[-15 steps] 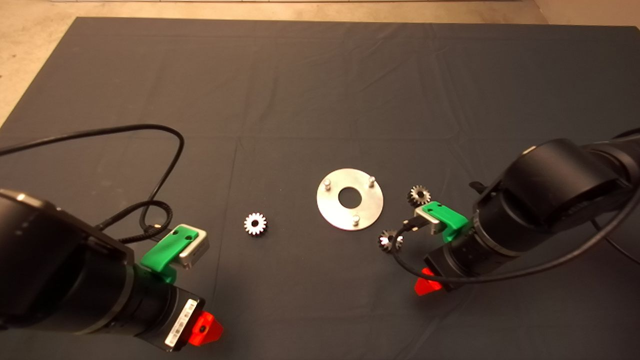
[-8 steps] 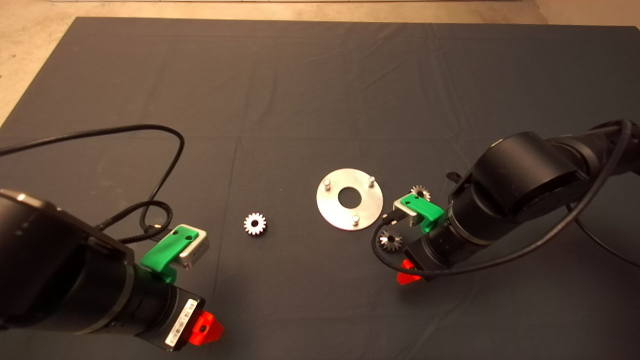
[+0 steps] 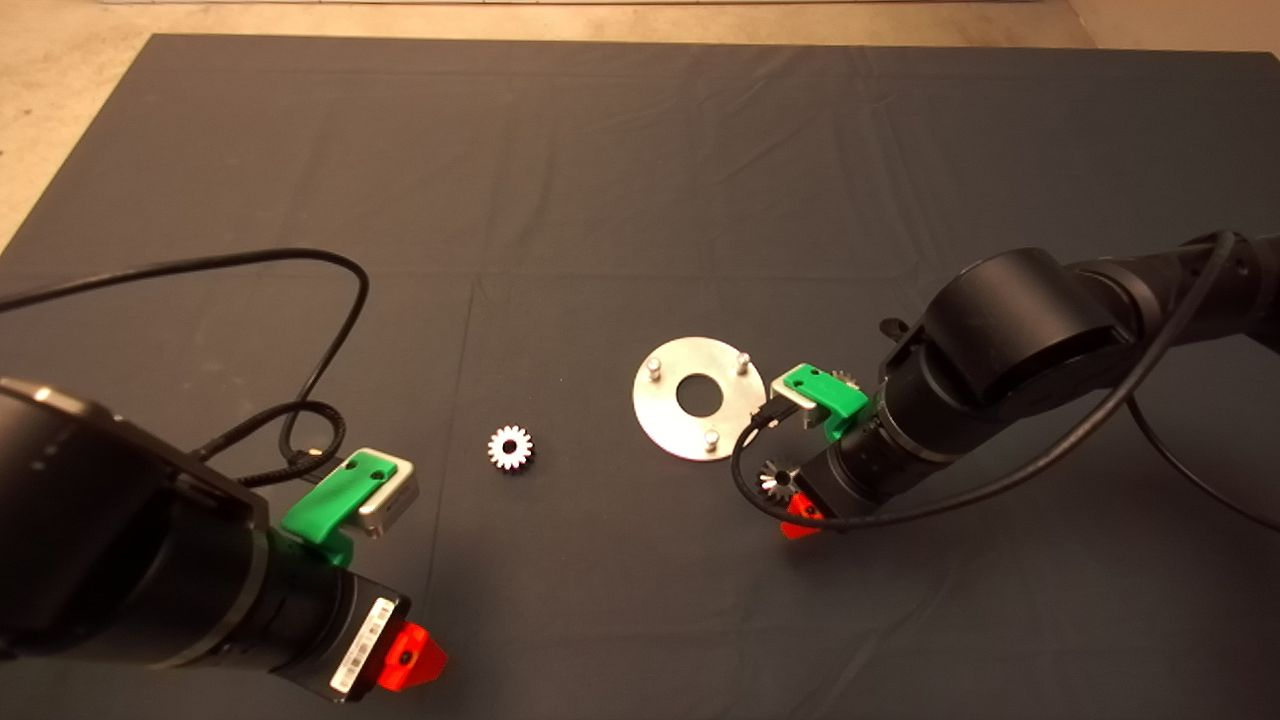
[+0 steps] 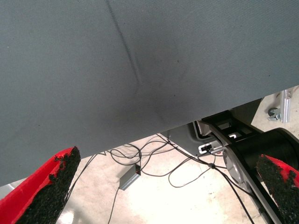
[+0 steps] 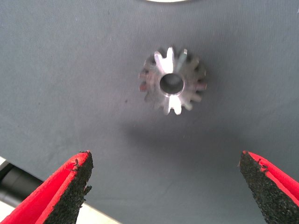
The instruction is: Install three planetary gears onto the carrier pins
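The silver disc (image 3: 741,403) lies mid-mat with three bare carrier pins (image 3: 654,366) upright in a triangle. One planetary gear (image 3: 511,448) lies flat to its left. A second gear (image 3: 776,479) lies at the disc's near right. My right gripper (image 3: 800,515) hovers right beside it, open. In the right wrist view this gear (image 5: 173,84) lies flat ahead of the open gripper (image 5: 168,186), its fingers (image 5: 70,186) wide apart. The third gear (image 3: 848,377) peeks out behind the right wrist's green mount. My left gripper (image 3: 410,655) is parked at the lower left, open and empty (image 4: 163,191).
A black cable (image 3: 330,330) loops over the mat from the left arm. The right arm's cable (image 3: 745,470) hangs close to the disc's rim. The left wrist view looks past the mat's edge (image 4: 154,133) at cables on the floor.
My right arm has moved left toward the disc, bringing its gripper up to the near-right gear. The wrist now covers most of the third gear. The left arm has not moved.
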